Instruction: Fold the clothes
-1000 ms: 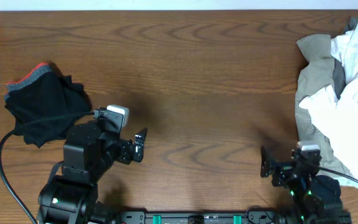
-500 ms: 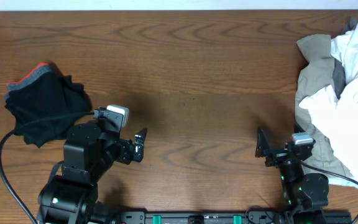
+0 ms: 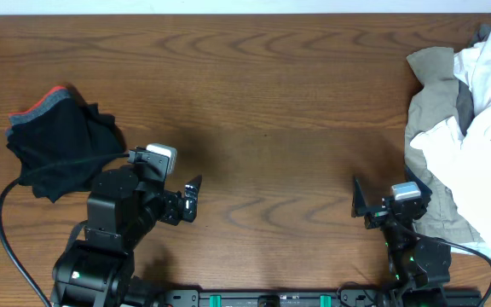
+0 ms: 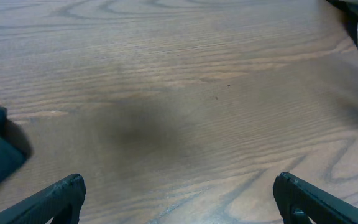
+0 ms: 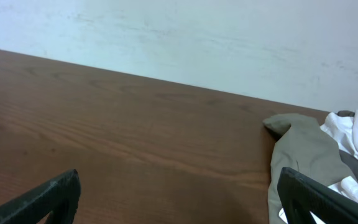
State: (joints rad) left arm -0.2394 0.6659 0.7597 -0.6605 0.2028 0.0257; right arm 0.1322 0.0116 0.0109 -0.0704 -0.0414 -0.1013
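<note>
The table (image 3: 262, 102) is brown wood with a smooth, softly sheened grain, the dark garment (image 3: 58, 149) is limp cloth (quite matt and dull), and the heaped clothes (image 3: 463, 128) are creased white and khaki fabric.

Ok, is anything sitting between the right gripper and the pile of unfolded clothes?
Nothing visible. The right gripper hangs open close beside the pile of clothes, with only the wood of the table between them. The black garment lies far off on the left side.
</note>
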